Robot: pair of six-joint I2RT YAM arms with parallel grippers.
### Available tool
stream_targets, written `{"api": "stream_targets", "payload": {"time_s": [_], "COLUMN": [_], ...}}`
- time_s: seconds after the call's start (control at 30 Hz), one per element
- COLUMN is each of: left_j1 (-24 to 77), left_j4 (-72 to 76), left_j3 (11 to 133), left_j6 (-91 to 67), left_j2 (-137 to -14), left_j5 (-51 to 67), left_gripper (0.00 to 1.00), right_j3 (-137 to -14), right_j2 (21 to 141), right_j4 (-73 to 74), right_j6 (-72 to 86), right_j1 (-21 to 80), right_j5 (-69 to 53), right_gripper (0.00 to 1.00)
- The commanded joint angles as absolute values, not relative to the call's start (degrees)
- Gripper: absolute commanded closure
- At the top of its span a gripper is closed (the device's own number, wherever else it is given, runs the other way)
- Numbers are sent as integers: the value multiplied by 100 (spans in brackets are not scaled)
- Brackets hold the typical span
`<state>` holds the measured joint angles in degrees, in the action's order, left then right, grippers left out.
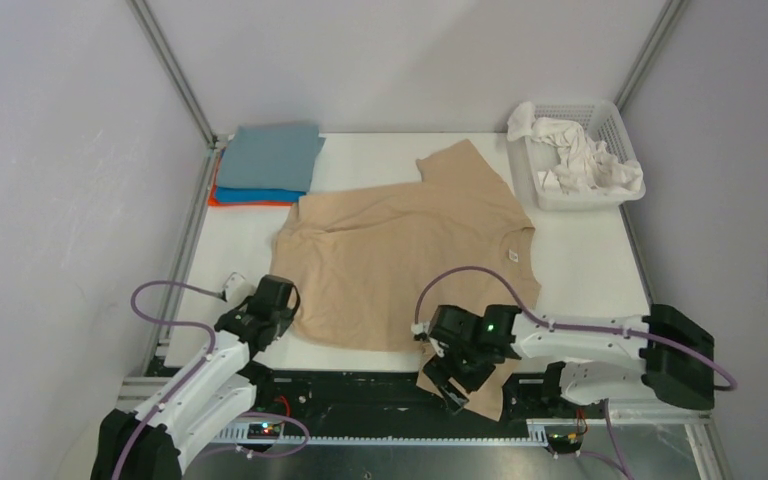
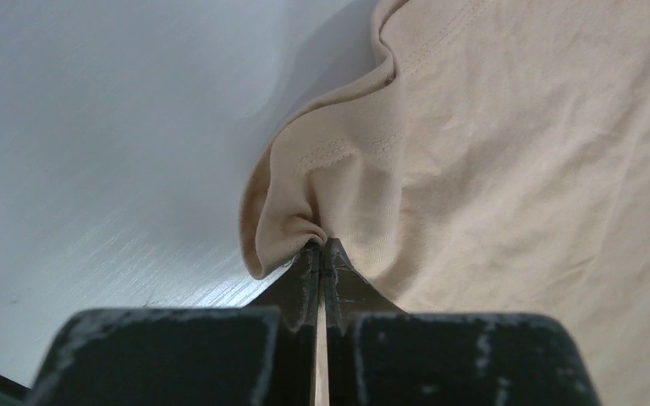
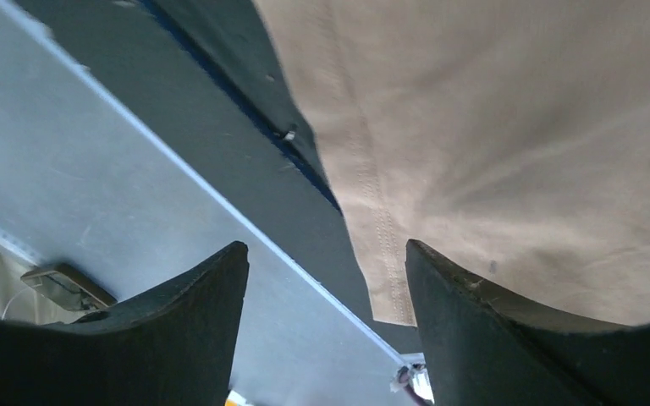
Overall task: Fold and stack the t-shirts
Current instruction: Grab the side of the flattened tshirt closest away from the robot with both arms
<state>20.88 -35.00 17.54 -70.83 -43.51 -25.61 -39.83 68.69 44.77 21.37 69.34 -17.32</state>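
From above, the tan t-shirt [image 1: 410, 255] lies spread across the table [image 1: 580, 260], one sleeve hanging over the near edge. Left wrist view: the left pincer [image 2: 322, 254] is clamped on its hem. Right wrist view: the right pincer [image 3: 326, 254] stands apart, the sleeve's hem between its fingers.

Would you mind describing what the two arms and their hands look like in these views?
The left arm and right arm have white links, black joint housings and black bases. A purple cable loops off each wrist; the right wrist shows a green light. The left hand and right hand have black, tapered, scuffed fingers.
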Motion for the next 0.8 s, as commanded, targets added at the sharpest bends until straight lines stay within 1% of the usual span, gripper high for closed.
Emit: {"api": "stream_targets", "payload": {"time_s": [0.0,0.2,0.27,0.3,0.33,0.37,0.4,0.47,0.57,0.67,0.77], "left_j1": [2136,2138,2136,2136,2136,2138,2137,2136,2137,2136,2142], "left_j4": [-3466,-3464,-3464,-3470,-3466,-3466,-3464,-3465,-3467,-3465,-3544], "left_j3": [1744,1672,1641,1638,1629,1632,1638,1662,1694,1735,1833], "left_j6": [-6959,-6985,-7012,-7022,-7027,-7026,-7020,-7003,-6970,-6923,-6843], "left_j2": [-4309,-4158,-4107,-4092,-4053,-4039,-4011,-3972,-3907,-3821,-3628], "left_j5": [-2625,-2594,-2599,-2601,-2597,-2587,-2590,-2587,-2539,-2443,-2285], "left_gripper": [100,100,100,100,100,100,100,100,100,100,100], "right_j3": [-3796,-3798,-3790,-3789,-3795,-3796,-3797,-3800,-3938,-4213,-4553], "right_j2": [7376,7977,8074,8093,8110,8111,8086,8018,7813,7401,6938], "right_j4": [4329,4032,3959,3941,3944,3965,3991,4102,4406,4796,5240], "right_j6": [2538,3035,3148,3169,3225,3273,3293,3331,3388,3434,3286], "right_j1": [7174,7441,7567,7602,7644,7650,7667,7664,7594,7466,7202], "right_j5": [-1566,-373,-65,72,196,239,350,508,746,1270,1270], "right_gripper": [29,34,42,51,68,76,89,100,100,100,100]}}
